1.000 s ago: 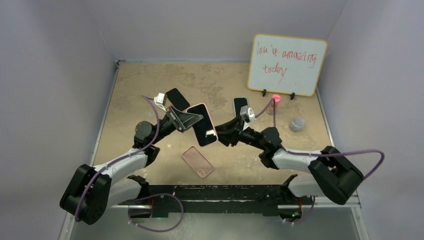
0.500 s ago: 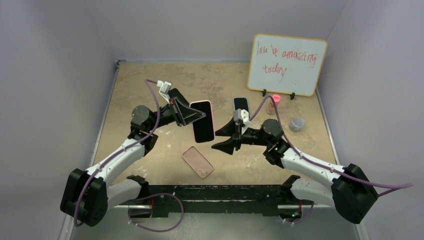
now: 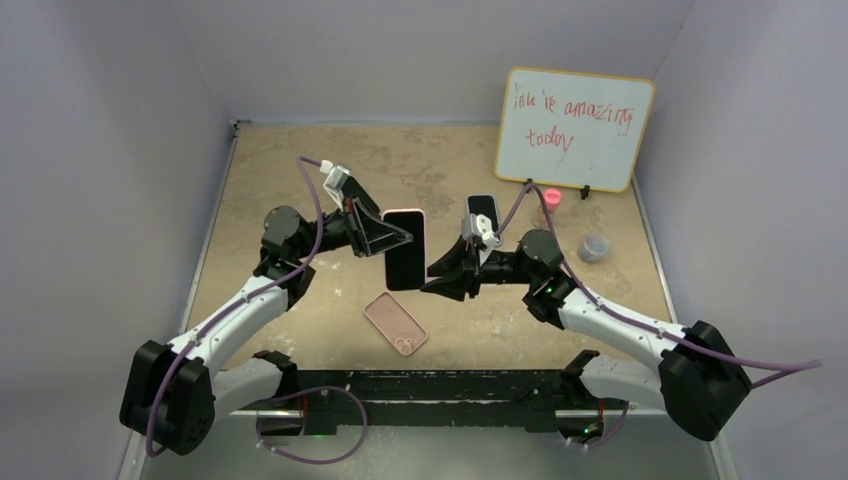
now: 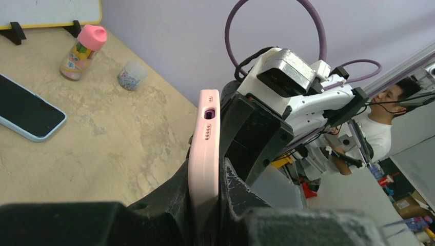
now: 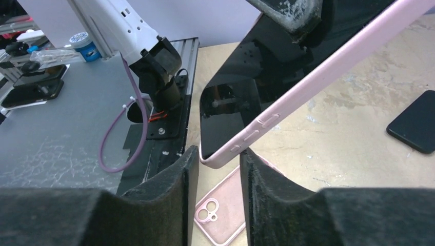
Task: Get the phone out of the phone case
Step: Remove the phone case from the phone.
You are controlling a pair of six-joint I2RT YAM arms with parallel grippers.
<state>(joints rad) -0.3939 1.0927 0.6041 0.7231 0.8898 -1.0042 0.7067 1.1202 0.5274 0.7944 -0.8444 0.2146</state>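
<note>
The phone (image 3: 405, 248), dark screen in a pink phone case, hangs upright in the air above mid-table. My left gripper (image 3: 398, 238) is shut on its upper part; the left wrist view shows the pink case edge (image 4: 204, 154) pinched between both fingers (image 4: 241, 189). My right gripper (image 3: 432, 278) sits at the phone's lower right corner. In the right wrist view that corner (image 5: 225, 154) lies between the tips of my right gripper (image 5: 218, 154), whose jaws stand apart around it without clamping it.
An empty pink case (image 3: 396, 323) lies on the table below the phone. A blue-cased phone (image 3: 482, 210) lies behind the right arm, and a black phone (image 5: 415, 123) lies flat. Whiteboard (image 3: 575, 128), pink-capped bottle (image 3: 550, 200) and small jar (image 3: 594, 246) stand back right.
The left gripper lifted the cased phone and turned it from slanted to upright. The right gripper pulled back, then came up to the phone's lower corner, its jaws narrowing.
</note>
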